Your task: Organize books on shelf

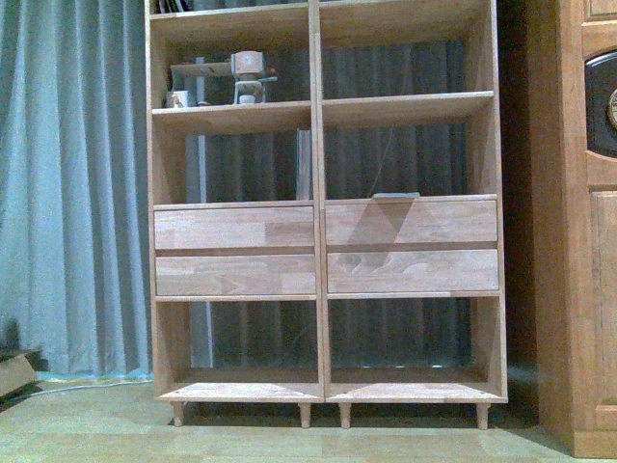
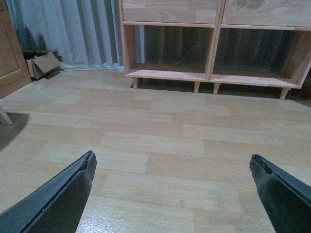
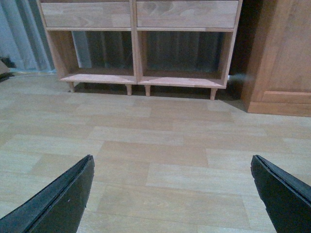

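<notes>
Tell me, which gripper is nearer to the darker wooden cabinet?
Right, probably. The right gripper has the cabinet close ahead on the robot's right; the left gripper does not see it.

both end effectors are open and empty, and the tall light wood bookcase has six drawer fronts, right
No. The tall light-wood bookcase has four plain drawer fronts, not six, two on each side of its centre upright; the front view shows this. The rest holds: the left end effector and the right end effector are both open and empty.
</notes>
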Robot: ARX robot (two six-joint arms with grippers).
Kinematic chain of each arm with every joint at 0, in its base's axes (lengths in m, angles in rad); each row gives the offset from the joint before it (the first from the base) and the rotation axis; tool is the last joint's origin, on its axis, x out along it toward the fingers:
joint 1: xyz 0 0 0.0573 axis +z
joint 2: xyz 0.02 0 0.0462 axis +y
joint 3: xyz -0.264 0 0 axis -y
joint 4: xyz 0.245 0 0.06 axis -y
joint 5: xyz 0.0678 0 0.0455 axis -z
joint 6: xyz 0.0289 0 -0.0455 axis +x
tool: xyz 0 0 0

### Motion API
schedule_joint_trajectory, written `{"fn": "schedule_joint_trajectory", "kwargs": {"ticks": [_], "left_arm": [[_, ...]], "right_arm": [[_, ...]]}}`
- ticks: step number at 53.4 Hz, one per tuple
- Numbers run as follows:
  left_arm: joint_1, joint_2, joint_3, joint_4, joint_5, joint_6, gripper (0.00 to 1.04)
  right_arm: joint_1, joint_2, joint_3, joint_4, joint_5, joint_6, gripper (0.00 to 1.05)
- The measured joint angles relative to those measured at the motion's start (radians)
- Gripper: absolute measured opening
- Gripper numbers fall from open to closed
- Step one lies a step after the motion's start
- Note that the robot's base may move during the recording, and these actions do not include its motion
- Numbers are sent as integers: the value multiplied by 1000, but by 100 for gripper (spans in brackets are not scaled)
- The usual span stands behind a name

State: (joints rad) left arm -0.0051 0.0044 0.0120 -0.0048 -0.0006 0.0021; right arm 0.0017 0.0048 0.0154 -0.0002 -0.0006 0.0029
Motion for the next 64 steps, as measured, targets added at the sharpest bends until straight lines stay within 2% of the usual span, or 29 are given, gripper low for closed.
{"fn": "schedule_joint_trajectory", "kwargs": {"ticks": [64], "left_arm": [[0, 0, 0, 0, 0, 0, 98]], "right_arm": [[0, 0, 0, 0, 0, 0, 98]]}}
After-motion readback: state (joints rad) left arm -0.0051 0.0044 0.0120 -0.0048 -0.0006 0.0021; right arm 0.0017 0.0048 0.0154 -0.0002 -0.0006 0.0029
